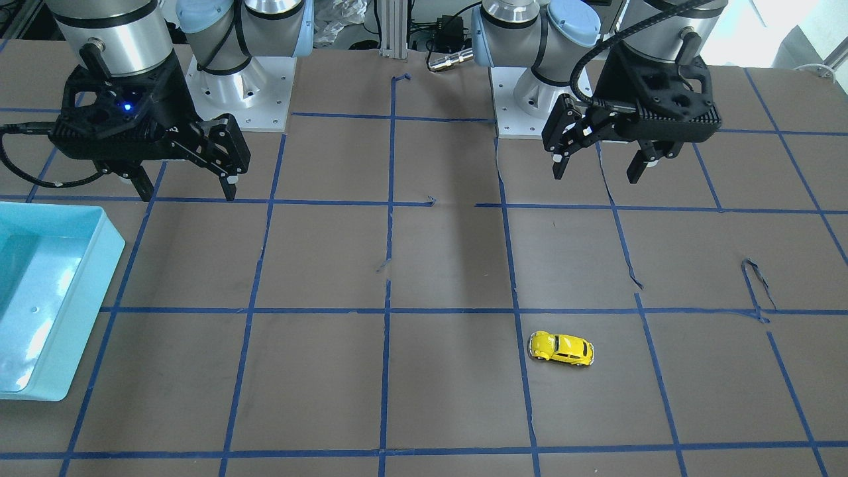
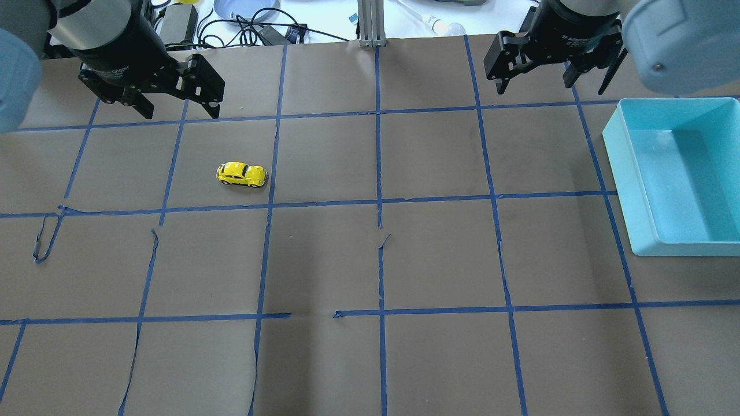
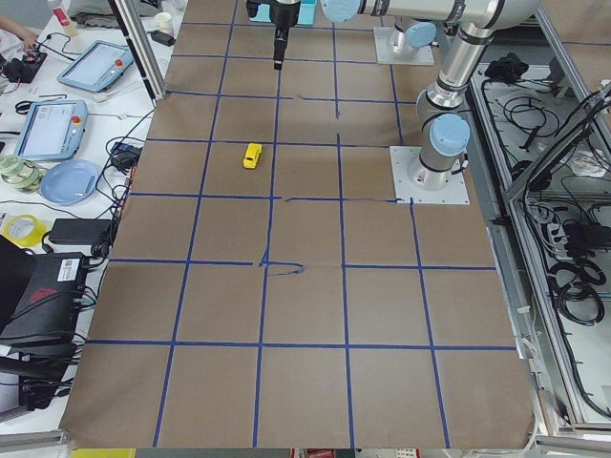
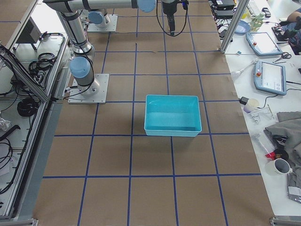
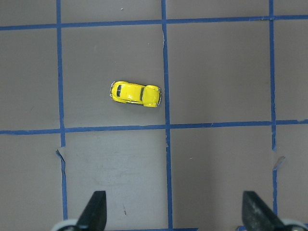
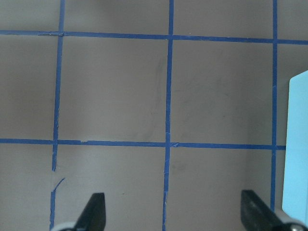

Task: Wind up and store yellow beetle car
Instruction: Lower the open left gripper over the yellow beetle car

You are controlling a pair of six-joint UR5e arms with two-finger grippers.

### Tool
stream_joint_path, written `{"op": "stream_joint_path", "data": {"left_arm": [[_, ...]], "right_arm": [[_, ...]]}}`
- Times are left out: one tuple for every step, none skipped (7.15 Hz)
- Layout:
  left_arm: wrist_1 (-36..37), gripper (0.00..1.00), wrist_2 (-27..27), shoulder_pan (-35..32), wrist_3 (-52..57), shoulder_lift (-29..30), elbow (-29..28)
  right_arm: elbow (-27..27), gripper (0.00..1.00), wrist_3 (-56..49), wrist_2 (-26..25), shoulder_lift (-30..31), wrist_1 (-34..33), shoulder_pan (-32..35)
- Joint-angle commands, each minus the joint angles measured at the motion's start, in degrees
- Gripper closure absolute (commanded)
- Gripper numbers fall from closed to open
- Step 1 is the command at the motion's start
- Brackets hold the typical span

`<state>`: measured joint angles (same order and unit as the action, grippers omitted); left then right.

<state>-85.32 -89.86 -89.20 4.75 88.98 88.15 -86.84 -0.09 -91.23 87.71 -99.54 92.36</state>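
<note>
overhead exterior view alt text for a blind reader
A yellow beetle car sits left of centre on a brown, blue-taped table. The left gripper and right gripper hang open near the far edge; a light-blue bin stands at right.

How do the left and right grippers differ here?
The left gripper hangs near the yellow beetle car; the right gripper hangs near the light-blue bin. The left wrist camera sees the car; the right sees only the bin's edge. Both are open, empty and raised.
</note>
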Motion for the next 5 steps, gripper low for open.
{"op": "stream_joint_path", "data": {"left_arm": [[0.06, 0.0, 0.82, -1.06, 17.26, 1.01, 1.13], [0.67, 0.02, 3.09, -0.72, 27.84, 2.84, 1.67], [0.68, 0.03, 3.37, -0.45, 38.91, 5.04, 2.72], [3.29, 0.03, 3.37, -0.45, 45.98, 7.84, 3.95], [8.36, 0.02, 3.46, -0.45, 54.75, 11.09, 5.26]], "right_arm": [[0.0, 0.0, 0.0, 0.0, 0.0, -0.04, 0.01], [0.0, 0.0, 0.0, 0.0, 0.0, 0.05, 0.01], [0.0, 0.0, 0.0, 0.0, 0.0, 0.05, 0.01], [0.0, 0.0, 0.0, 0.0, 0.0, 0.05, 0.01], [0.0, 0.0, 0.0, 0.0, 0.0, 0.05, 0.01]]}}
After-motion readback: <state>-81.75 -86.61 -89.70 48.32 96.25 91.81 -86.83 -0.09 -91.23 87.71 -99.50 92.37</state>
